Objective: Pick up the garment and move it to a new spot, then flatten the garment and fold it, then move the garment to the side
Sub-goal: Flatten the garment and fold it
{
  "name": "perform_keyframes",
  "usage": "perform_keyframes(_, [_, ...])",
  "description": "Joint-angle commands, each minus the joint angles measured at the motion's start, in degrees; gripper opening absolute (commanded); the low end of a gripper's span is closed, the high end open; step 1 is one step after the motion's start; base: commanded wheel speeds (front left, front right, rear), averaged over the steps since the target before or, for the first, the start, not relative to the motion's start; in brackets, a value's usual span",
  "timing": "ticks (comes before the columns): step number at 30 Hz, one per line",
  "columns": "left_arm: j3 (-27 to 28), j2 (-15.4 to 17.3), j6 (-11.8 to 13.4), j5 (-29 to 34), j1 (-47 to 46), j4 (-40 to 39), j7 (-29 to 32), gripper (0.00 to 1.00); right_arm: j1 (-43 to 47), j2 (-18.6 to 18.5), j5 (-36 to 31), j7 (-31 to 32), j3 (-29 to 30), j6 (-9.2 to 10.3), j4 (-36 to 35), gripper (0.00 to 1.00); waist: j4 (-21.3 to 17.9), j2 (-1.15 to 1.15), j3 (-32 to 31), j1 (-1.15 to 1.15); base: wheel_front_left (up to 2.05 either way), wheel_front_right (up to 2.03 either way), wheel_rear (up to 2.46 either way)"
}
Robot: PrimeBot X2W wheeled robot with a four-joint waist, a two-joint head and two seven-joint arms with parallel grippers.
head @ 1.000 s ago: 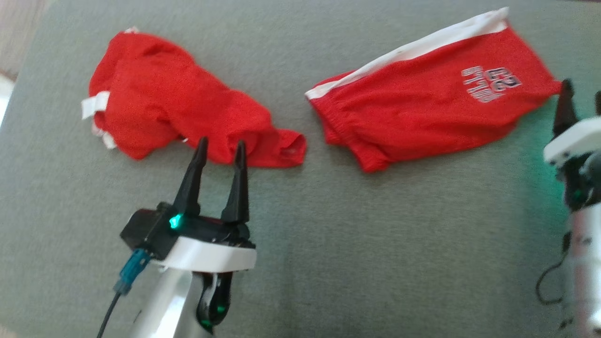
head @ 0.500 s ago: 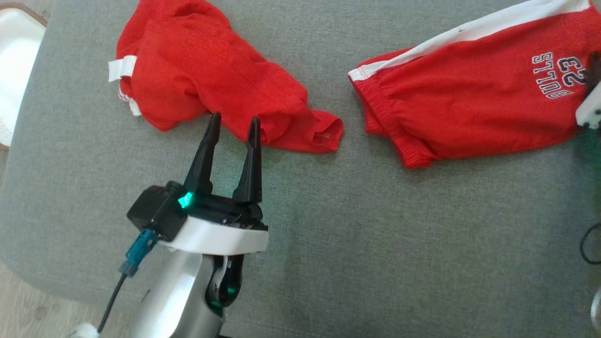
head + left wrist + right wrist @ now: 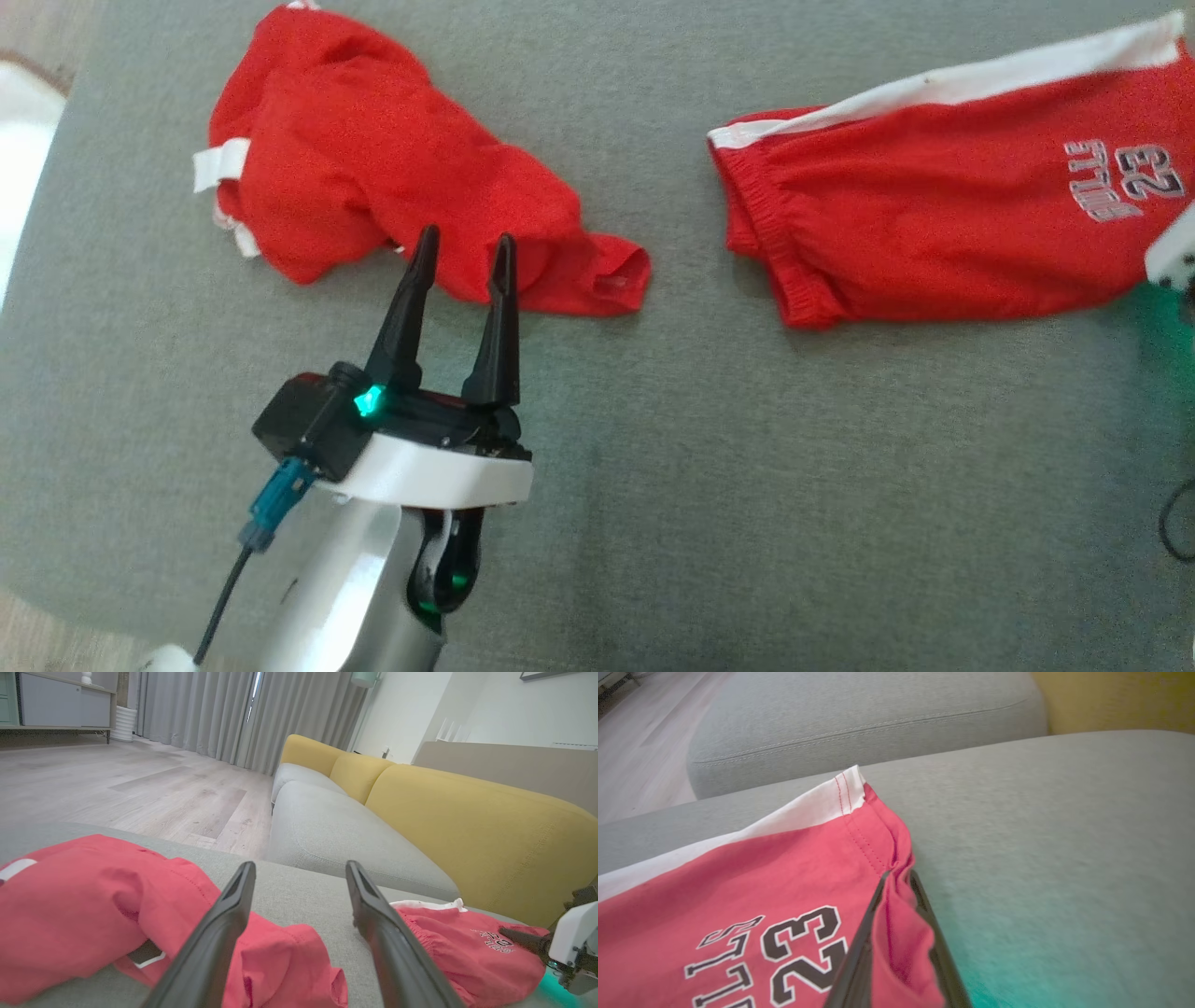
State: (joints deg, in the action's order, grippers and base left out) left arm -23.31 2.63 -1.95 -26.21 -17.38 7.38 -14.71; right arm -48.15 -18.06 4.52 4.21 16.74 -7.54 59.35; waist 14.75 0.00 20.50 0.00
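Observation:
The garment (image 3: 934, 233) is a pair of red shorts with a white side stripe and "BULLS 23" print, lying flat at the right of the grey cushion. In the right wrist view my right gripper (image 3: 899, 875) is shut on its red hem corner, with cloth bunched between the fingers. Its white body (image 3: 1172, 252) shows at the head view's right edge. My left gripper (image 3: 464, 238) stands open, its fingertips just at the near edge of a second, crumpled red garment (image 3: 373, 187), with nothing between them. The left wrist view shows that crumpled cloth (image 3: 93, 905) and the shorts (image 3: 467, 947).
Both garments lie on a grey seat cushion (image 3: 747, 467), whose left edge drops to a wood floor (image 3: 117, 784). Beyond it are another grey seat (image 3: 336, 830) and a yellow sofa back (image 3: 467, 826). A white object (image 3: 19, 140) sits off the cushion's left edge.
My right gripper has closed on the shorts' hem corner. The head camera has shifted, so the whole picture moved. The left gripper stays open in the same pose.

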Motion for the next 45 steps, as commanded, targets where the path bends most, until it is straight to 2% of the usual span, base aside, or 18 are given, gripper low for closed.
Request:
perform_keyframes(1, [2.5,0.2,0.0,0.7,0.1,-1.3,-0.3,1.00,1.4,-0.9,1.5,-1.6,-0.4,0.05,-1.7,0.00,-1.8,0.00,-1.7,0.00,0.00,0.00,0.00])
perform_keyframes(6, [3.0,0.2,-0.5,1.6,1.2,-1.5,-0.3,1.00,5.1,-0.5,5.1,-4.0,0.7,0.05,-3.5,0.00,-4.5,0.00,-3.9,0.00,0.00,0.00,0.00])
perform_keyframes(14, [3.4,0.2,-1.3,2.7,2.5,-2.0,-0.3,1.00,13.4,3.3,9.7,-5.2,3.4,0.05,-10.7,0.00,-8.2,0.00,-7.3,0.00,0.00,0.00,0.00])
perform_keyframes(22, [3.4,0.2,-1.5,3.2,3.3,-2.4,-0.3,1.00,19.0,6.8,9.1,-4.2,6.6,0.05,-17.4,0.00,-9.9,0.00,-8.2,0.00,0.00,0.00,0.00])
perform_keyframes(31, [3.0,0.2,-1.7,3.2,3.3,-1.9,-0.3,1.00,17.9,9.0,5.7,-4.0,6.6,0.05,-21.1,0.00,-9.3,0.00,-9.1,0.00,0.00,0.00,0.00])
perform_keyframes(37, [3.5,0.2,-1.4,2.6,4.3,-1.7,-0.3,1.00,16.3,11.8,5.1,-4.8,2.1,0.05,-23.7,0.00,-7.8,0.00,-11.0,0.00,0.00,0.00,0.00])
perform_keyframes(45, [3.4,0.2,-1.0,2.3,5.7,-1.4,-0.3,1.00,15.7,14.9,9.5,-5.7,-11.2,0.05,-25.8,0.00,-4.3,0.00,-13.4,0.00,0.00,0.00,0.00])
